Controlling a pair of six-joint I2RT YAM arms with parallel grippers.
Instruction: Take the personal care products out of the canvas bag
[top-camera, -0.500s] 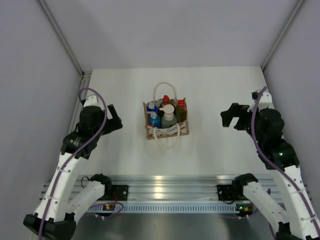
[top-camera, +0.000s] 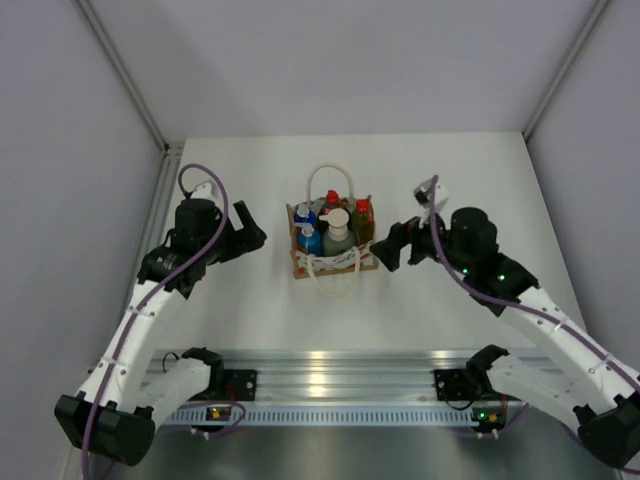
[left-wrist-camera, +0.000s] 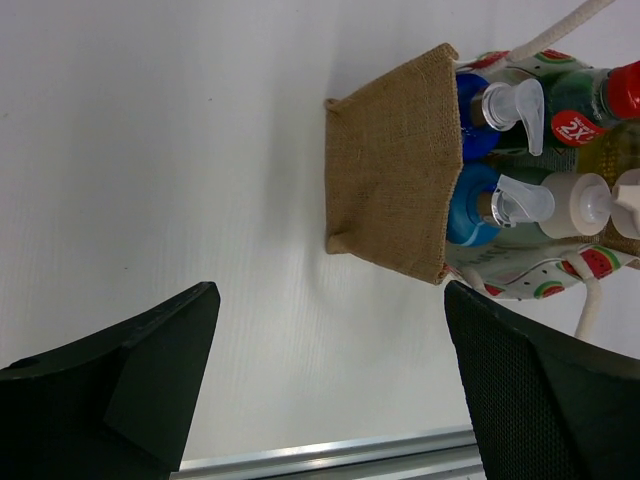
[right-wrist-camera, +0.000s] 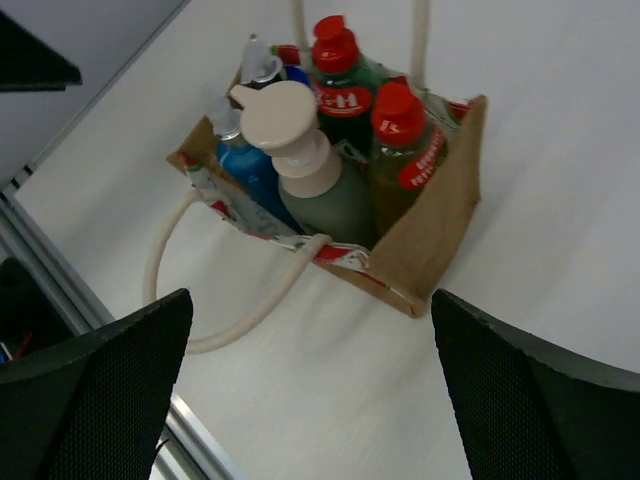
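Right wrist view: bottles (right-wrist-camera: 345, 100), seemingly all five, stand inside the canvas bag (right-wrist-camera: 440, 240). Approach step: right gripper (top-camera: 390, 246) and left gripper (top-camera: 252, 237) flank the bag, both wide open. Next: descend onto the pump bottle (right-wrist-camera: 330, 200).

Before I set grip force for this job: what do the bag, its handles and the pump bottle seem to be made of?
Bag: coarse woven fabric, burlap or canvas, matte tan; the weave shows on its side panel. Handles: cream twisted rope, probably cotton; it droops limply. Pump bottle: likely plastic, grey-green, smooth with a soft sheen; its cream cap looks like matte plastic.
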